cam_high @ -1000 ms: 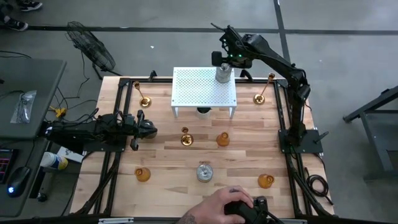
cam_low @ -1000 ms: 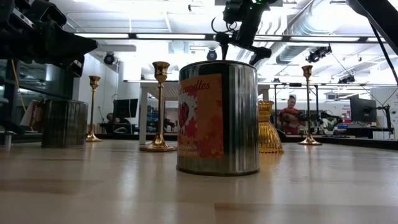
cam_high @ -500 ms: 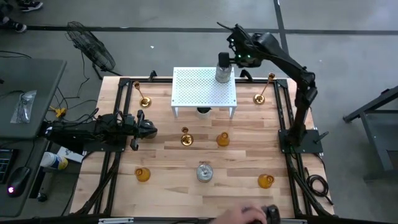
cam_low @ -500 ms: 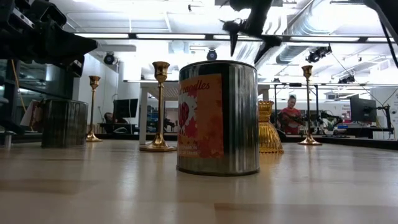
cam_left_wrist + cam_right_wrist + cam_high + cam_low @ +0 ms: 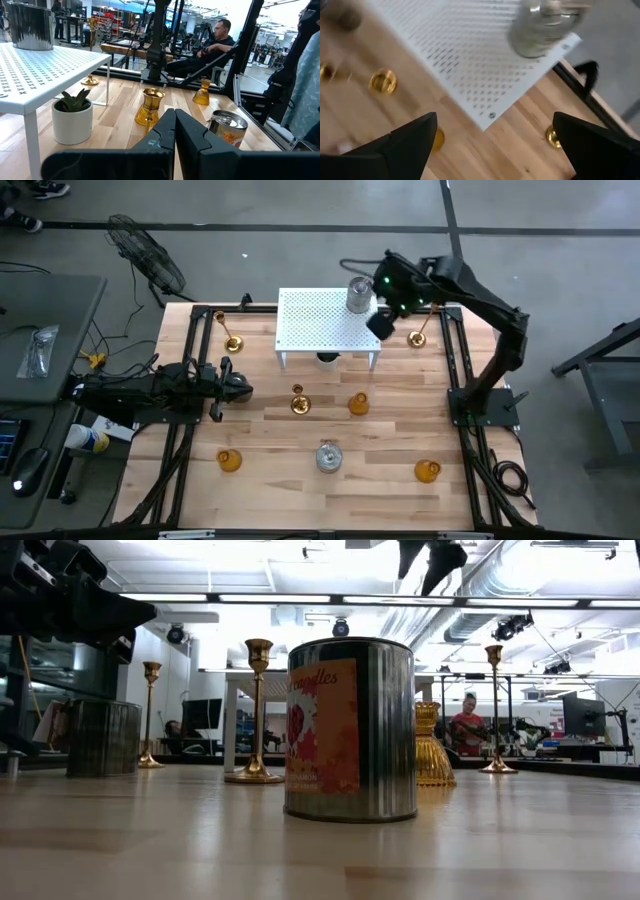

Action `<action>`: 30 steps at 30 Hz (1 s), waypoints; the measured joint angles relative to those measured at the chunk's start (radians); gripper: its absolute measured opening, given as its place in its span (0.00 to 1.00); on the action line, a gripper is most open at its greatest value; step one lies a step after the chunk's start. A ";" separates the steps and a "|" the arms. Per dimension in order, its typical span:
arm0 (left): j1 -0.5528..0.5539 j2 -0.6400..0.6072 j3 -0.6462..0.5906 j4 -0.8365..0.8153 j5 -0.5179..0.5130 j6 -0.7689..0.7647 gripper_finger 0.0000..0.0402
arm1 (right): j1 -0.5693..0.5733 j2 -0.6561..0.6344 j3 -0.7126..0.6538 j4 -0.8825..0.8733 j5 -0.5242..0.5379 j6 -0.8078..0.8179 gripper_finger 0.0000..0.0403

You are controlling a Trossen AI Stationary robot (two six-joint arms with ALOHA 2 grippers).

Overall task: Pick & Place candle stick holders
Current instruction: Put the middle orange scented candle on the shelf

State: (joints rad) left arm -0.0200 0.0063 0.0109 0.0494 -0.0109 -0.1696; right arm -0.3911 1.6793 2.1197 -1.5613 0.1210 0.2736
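Note:
A silvery-grey jar-like holder [image 5: 360, 295] stands on its base at the far right corner of the white rack [image 5: 320, 325], also in the right wrist view [image 5: 545, 27]. My right gripper [image 5: 381, 324] hovers open above the rack's right edge, near side of that jar, touching nothing; its fingers [image 5: 405, 142] spread wide. On the table stand slim gold candlesticks [image 5: 230, 340] [image 5: 420, 335] [image 5: 298, 402], amber holders [image 5: 358, 404] [image 5: 229, 461] [image 5: 428, 471] and a second silvery jar [image 5: 328, 456]. My left gripper [image 5: 240, 390] waits shut at the table's left.
A small potted plant [image 5: 72, 117] sits under the rack. The arm bases' black frames run along the table's left and right edges [image 5: 462, 380]. In the low view the silvery jar [image 5: 350, 728] fills the middle. A person sits beyond the table [image 5: 215, 47].
My right gripper has risen from just above the jar on the rack and swung toward the table's right and near edges, rolling as it went, its fingers staying open. The jar has stayed on the rack. A person's hand at the near edge has withdrawn.

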 joint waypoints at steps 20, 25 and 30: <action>0.000 0.000 0.000 0.000 0.000 0.000 0.00 | 0.355 -0.064 -0.109 -0.009 -0.162 -0.320 0.97; 0.000 0.000 0.000 0.000 0.000 0.000 0.00 | 0.434 -0.055 -0.108 -0.009 -0.128 -0.266 0.97; 0.000 0.000 0.000 0.000 0.000 0.000 0.00 | 0.488 -0.012 -0.108 -0.009 -0.092 0.013 0.97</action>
State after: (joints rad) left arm -0.0200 0.0063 0.0109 0.0494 -0.0109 -0.1695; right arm 0.0971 1.6675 2.0113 -1.5702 0.0289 0.2868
